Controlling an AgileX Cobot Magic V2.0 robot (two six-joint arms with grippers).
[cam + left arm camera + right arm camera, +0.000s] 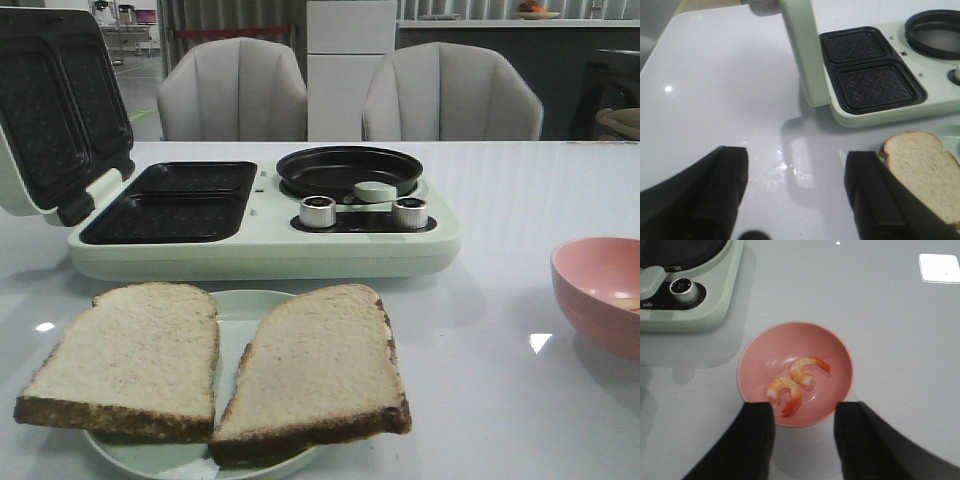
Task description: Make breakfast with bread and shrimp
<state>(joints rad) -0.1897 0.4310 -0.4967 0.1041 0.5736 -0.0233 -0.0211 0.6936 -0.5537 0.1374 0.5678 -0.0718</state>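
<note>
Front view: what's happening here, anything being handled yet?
Nothing is held yet. Two bread slices lie side by side on a pale green plate before the open breakfast maker. The left gripper hangs open over bare table near one slice. The right gripper is open above the pink bowl holding two shrimp.

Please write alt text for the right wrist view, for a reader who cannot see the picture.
A pink bowl holding two curled orange shrimp sits on a white table, seen from above between the open black fingers of the right gripper. A corner of a pale green cooker with a silver knob is nearby.
</note>
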